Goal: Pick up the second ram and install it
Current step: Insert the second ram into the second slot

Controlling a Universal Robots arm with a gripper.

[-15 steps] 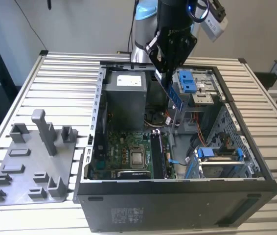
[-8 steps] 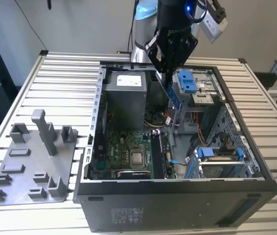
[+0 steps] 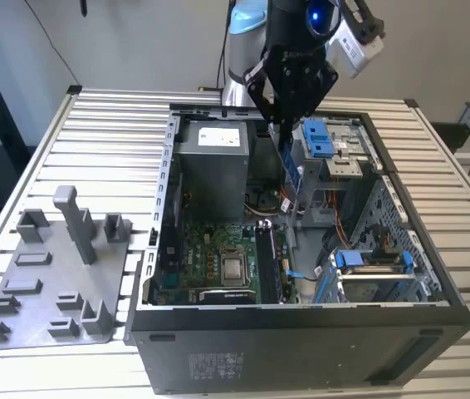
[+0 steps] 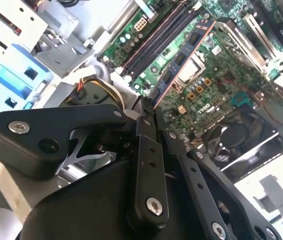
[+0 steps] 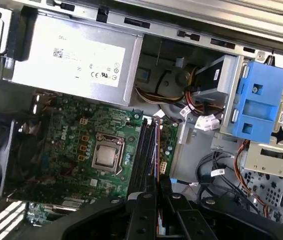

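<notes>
My gripper [image 3: 287, 125] hangs over the open computer case [image 3: 301, 320], shut on the second ram [image 3: 292, 169], a thin dark blue stick pointing down into the case. In the second wrist view the ram [image 4: 184, 56] runs out from the gripper [image 4: 149, 112] with its black chips showing, above the green motherboard [image 4: 221, 75]. The long black memory slots [image 4: 156, 42] lie beside it on the board. In the first wrist view the ram [image 5: 157, 167] shows edge-on ahead of the gripper [image 5: 159, 200], lined up roughly over the slots [image 5: 144, 147]. Stick and slots are apart.
A grey power supply [image 5: 71, 55] and a cable bundle [image 5: 196, 107] fill the case's far end. A blue drive bracket [image 5: 259, 100] stands close beside the ram. The processor [image 5: 104, 155] sits near the slots. A grey holder tray [image 3: 52, 274] with upright posts lies at the exterior view's left.
</notes>
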